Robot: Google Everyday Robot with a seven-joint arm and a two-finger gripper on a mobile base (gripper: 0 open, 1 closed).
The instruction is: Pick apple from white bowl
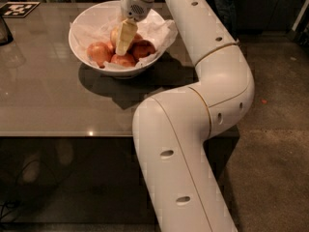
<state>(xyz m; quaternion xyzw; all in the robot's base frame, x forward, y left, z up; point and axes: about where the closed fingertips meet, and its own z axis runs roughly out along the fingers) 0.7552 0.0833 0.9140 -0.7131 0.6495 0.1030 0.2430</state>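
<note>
now, at the far left edge of the grey bench (43, 95), a dark object (4, 29) stands below a black-and-white marker tag (18, 8), both well apart from the action. next along, the white bowl (73, 42) sits on the bench, lined with crumpled white paper (161, 30) and holding a cluster of fruit: a red apple (98, 52) at its left side, a second red apple (123, 60) at the front rim, a darker one (144, 48) to the right. the apple (115, 35), paler and yellow-gold, lies at the back of the cluster, touching its redder neighbours. the gripper (123, 42) is down inside the bowl, directly in front of that apple and covering most of it. whether it is clenched on the fruit or released cannot be told from this view. to the right, the white arm (217, 76) bends back over the bench edge toward the brown floor (275, 129).

the step in hand looks like the grasp itself. to do it well, the gripper should be centred on the yellow apple's widest part, not on a red one beside it, and should close firmly on the round, slippery skin. the lift should then go straight up, so that the paper is not dragged along and the bowl is not tipped.
</note>
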